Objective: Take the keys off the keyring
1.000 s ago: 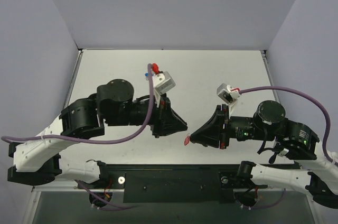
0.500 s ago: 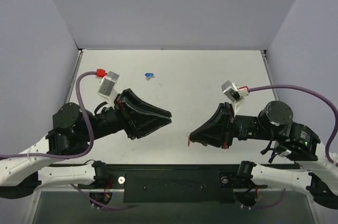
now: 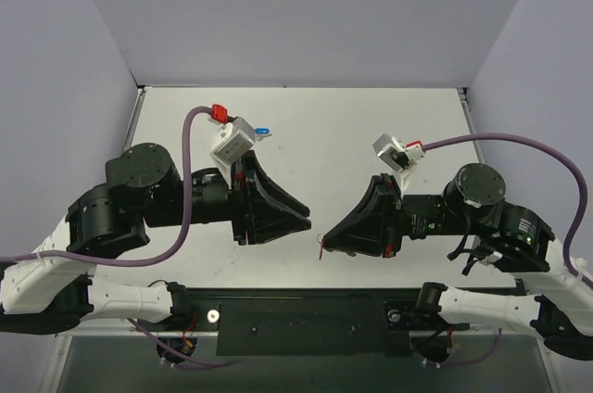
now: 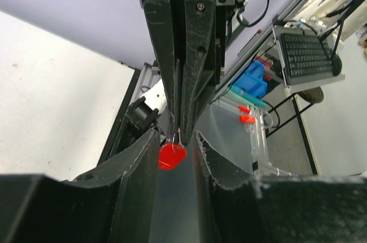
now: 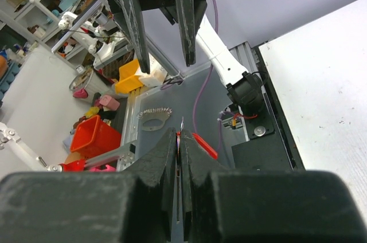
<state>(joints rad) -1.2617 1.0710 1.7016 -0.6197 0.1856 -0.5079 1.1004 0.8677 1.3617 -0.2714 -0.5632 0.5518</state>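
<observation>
The right end effector (image 3: 323, 242) is pinched tight, its two fingers pressed together on the keyring (image 4: 177, 138). The thin wire runs out of its tip and the red tag (image 4: 171, 156) hangs free just below. In the right wrist view a fine silver sliver (image 5: 181, 124) stands up from between the closed fingers, with a bit of red beside it. I cannot tell whether that sliver is ring wire or the key seen edge-on.

The left end effector (image 3: 308, 218) faces it tip to tip, near but apart, with a narrow gap between its fingers (image 4: 140, 160) and nothing in them. From the left wrist camera the tag shows in that gap; whether it actually lies between the fingers or just beyond them cannot be told.

Both arms hold their end effectors in the air over the near part of the white surface (image 3: 371, 124). From above the tag is only a red speck under the right tip. A blue-tagged key (image 3: 262, 131) lies flat on the surface towards the far side — well apart from both end effectors.
</observation>
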